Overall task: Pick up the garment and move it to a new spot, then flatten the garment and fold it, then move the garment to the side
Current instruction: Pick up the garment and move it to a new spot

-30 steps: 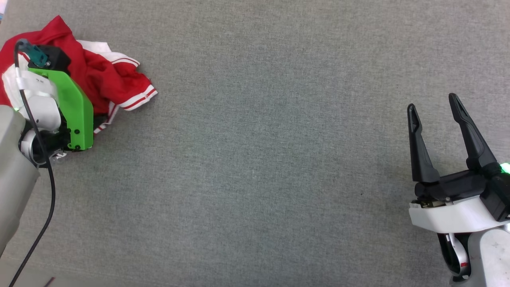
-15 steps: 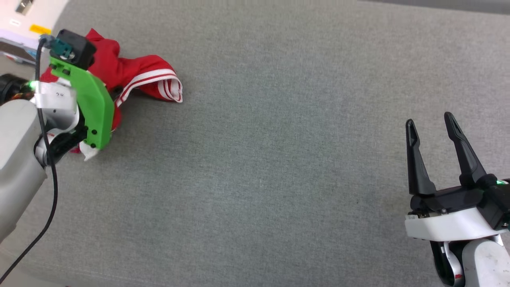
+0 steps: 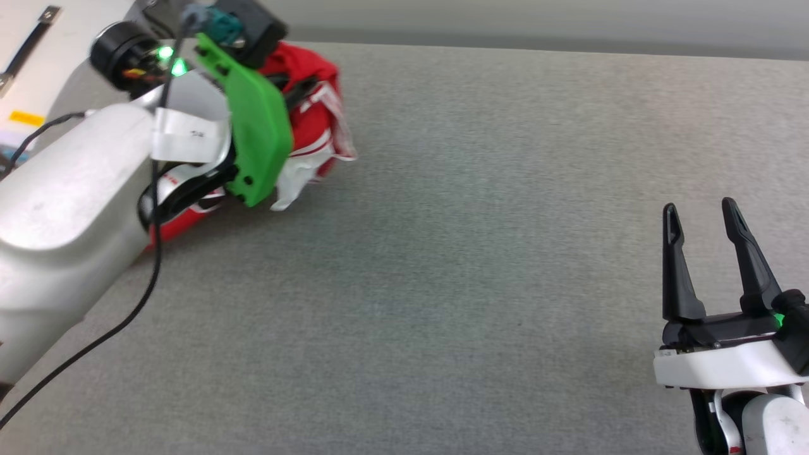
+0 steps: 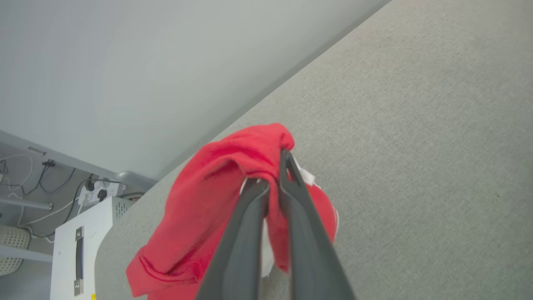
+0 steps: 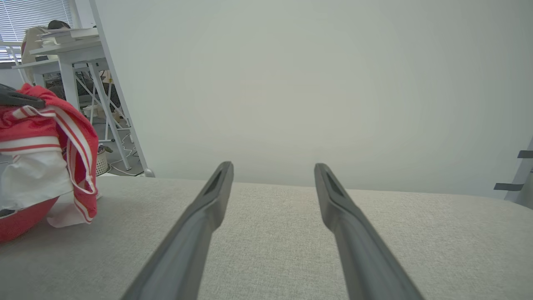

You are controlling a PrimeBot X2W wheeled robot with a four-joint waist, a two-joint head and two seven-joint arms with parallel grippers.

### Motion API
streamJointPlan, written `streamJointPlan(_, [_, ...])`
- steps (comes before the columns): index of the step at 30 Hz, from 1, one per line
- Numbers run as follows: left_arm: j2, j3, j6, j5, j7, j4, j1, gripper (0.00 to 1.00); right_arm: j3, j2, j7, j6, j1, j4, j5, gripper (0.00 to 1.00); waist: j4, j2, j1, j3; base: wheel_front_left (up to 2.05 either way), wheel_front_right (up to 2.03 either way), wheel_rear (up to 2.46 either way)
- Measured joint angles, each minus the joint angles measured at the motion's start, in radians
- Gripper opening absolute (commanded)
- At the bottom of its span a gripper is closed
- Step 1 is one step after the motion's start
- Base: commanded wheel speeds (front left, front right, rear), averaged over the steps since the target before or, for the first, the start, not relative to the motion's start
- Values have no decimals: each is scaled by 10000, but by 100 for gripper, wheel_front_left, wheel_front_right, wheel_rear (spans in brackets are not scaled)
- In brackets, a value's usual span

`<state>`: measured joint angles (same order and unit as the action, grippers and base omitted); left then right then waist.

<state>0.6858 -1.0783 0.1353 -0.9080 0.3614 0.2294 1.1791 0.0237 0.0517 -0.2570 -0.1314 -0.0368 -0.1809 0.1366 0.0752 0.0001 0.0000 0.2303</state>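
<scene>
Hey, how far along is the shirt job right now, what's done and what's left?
Done: the left gripper is shut on the bunched garment, so the grab is made. In hand: the lift, with its lower folds touching the grey table. Left: setting it at a new spot, flattening, folding and moving it aside. The right gripper is open and empty.

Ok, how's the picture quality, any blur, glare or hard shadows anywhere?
Head view: even light, no glare, soft shadow beneath the garment. Left wrist view: sharp fabric, left gripper slightly soft. Right wrist view: right gripper fingers blurred near the lens.
</scene>
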Motion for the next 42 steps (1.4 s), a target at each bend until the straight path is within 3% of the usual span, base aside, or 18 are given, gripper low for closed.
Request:
streamJointPlan(11, [-1498, -1127, 0, 48, -688, -700, 1835, 0, 495, -13, 0, 0, 89, 111, 577, 100, -1511, 0, 0, -125, 0, 0, 0])
streamJointPlan(17, [-1793, -1755, 2, -27, -965, -734, 1851, 0, 729, -13, 0, 0, 159, 130, 709, 100, -1996, 0, 0, -226, 0, 0, 0])
streamJointPlan(22, [-1473, -1935, 2, -153, -953, -633, 683, 0, 844, -10, 0, 0, 263, 148, 761, 100, -1883, 0, 0, -354, 0, 0, 0])
streamJointPlan(27, [-583, -2017, -15, 48, -1193, 134, -1034, 0, 794, -15, 0, 0, 335, 171, 763, 100, -1545, 0, 0, -410, 0, 0, 0])
streamJointPlan(37, [326, -1887, -976, -675, -2562, 1348, -3783, 0, 746, -19, 0, 0, 355, 236, 690, 100, -1004, 0, 0, -421, 0, 0, 0])
streamJointPlan(42, [244, -1797, -1331, -1156, -3097, 2134, -4828, 0, 811, -19, 0, 0, 374, 236, 633, 100, -860, 0, 0, -454, 0, 0, 0])
